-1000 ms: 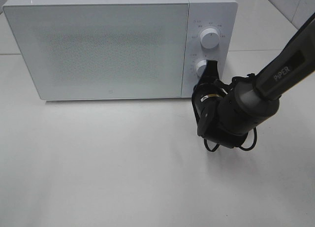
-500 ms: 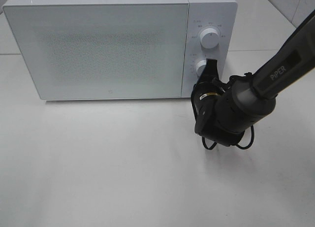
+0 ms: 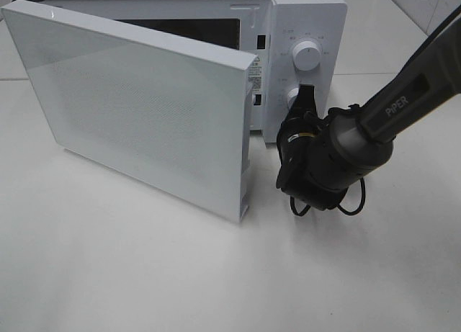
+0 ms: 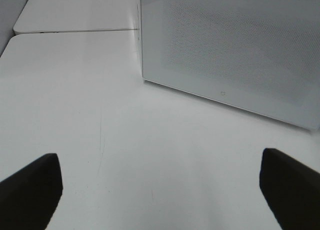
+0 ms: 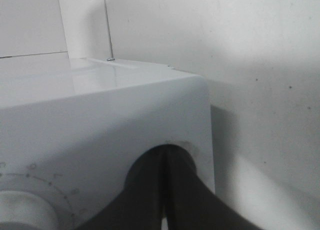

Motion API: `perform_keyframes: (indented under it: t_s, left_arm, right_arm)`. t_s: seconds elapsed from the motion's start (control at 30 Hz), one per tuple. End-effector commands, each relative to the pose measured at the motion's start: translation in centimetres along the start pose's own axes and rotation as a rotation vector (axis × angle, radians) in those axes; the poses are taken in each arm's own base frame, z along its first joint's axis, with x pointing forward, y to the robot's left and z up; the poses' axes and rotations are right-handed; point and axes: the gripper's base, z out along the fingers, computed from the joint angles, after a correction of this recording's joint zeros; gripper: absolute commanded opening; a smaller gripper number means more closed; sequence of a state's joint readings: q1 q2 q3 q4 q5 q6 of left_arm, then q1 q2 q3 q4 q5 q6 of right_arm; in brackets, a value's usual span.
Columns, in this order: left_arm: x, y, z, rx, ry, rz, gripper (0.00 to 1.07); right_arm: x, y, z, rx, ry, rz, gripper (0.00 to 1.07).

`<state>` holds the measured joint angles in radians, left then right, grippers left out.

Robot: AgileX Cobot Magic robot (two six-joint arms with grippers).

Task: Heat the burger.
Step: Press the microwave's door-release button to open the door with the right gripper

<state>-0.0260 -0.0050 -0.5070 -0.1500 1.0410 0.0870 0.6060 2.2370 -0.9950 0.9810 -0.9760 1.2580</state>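
No burger shows in any view; what little shows of the microwave's dark cavity [image 3: 180,28] is too dim to make out. The white microwave [image 3: 306,11] stands at the back with its door [image 3: 137,109] swung open toward the front. My right gripper [image 3: 305,101] is shut, fingertips together against the control panel at the lower knob [image 3: 293,98]; in the right wrist view the closed fingers [image 5: 165,190] press on the panel. My left gripper [image 4: 159,162] is open and empty over the table, facing the door [image 4: 230,45].
The upper knob [image 3: 307,56] sits above my right gripper. The open door's free edge [image 3: 245,195] juts out close to my right wrist. The white table [image 3: 144,274] lies in front, with a seam line along its back [image 4: 75,30].
The microwave door, shut in the earlier frames, has swung open toward the front. My right arm has shifted slightly left, with the gripper still at the lower knob.
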Motion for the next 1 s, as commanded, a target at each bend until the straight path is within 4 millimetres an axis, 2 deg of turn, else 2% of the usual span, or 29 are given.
perform_keyframes:
  t_s: [0.03, 0.8, 1.0]
  left_arm:
    - [0.2, -0.1, -0.1, 0.001, -0.016, -0.008, 1.01]
    - [0.2, -0.1, -0.1, 0.001, -0.016, -0.008, 1.01]
    - [0.2, -0.1, -0.1, 0.001, -0.016, -0.008, 1.01]
  right_arm:
    - [0.7, 5.5, 1.1, -0.328, 0.034, -0.012, 0.00]
    - [1.2, 5.9, 0.7, -0.264, 0.077, -0.056, 0.00]
    - [0.1, 5.2, -0.5, -0.193, 0.070, -0.079, 0.00]
